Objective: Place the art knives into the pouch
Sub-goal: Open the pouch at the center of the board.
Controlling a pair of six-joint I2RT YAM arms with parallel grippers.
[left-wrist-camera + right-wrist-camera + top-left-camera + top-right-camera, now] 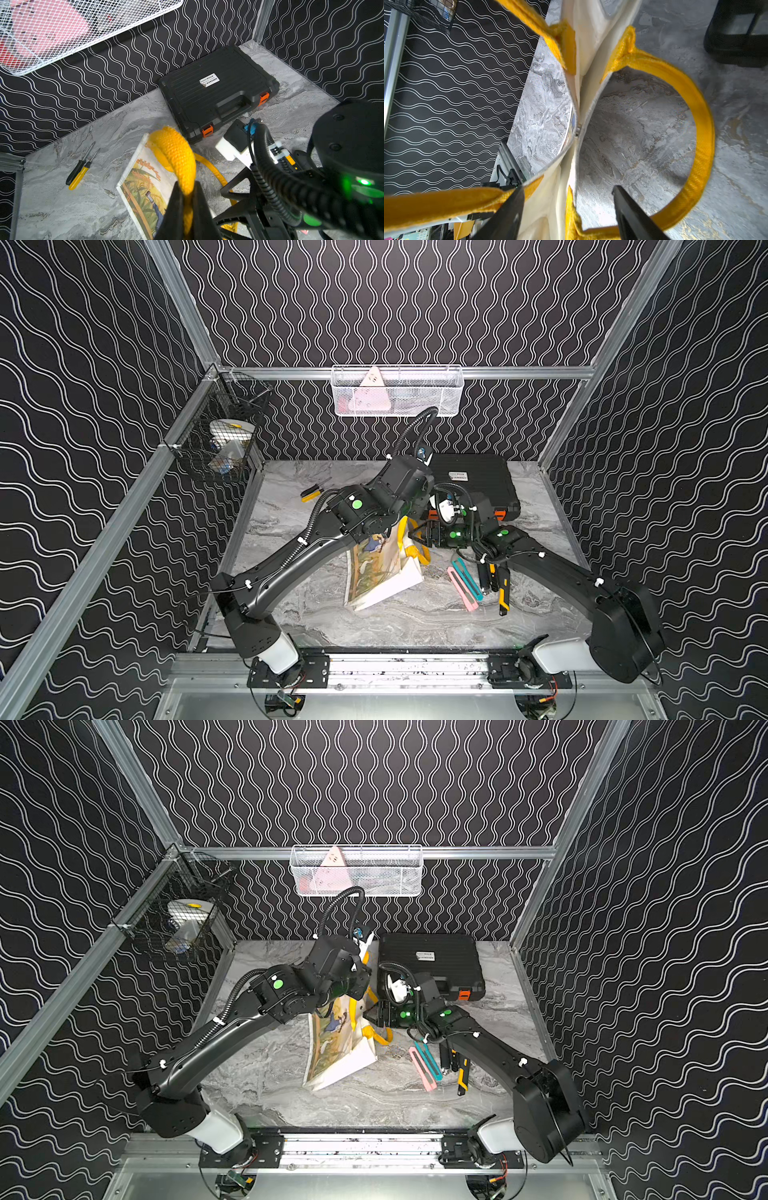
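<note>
The pouch [386, 568] is a white tote with a printed face, raised at the middle of the table. My left gripper [188, 185] is shut on one yellow loop handle [176, 145] and holds the pouch up by it. My right gripper [568, 190] is open at the pouch's mouth, with the white wall [591, 41] and a handle's base between its fingers. The other handle [695, 104] loops round one finger. It holds no knife. A pink art knife [462, 589], a teal one [469, 578] and a yellow-black one [503, 593] lie on the table under the right arm.
A black hard case [473, 485] with orange latches lies at the back right. Two screwdrivers [311, 491] lie at the back left. A white wire basket [397, 391] hangs on the back wall and a black mesh basket [224, 435] on the left wall.
</note>
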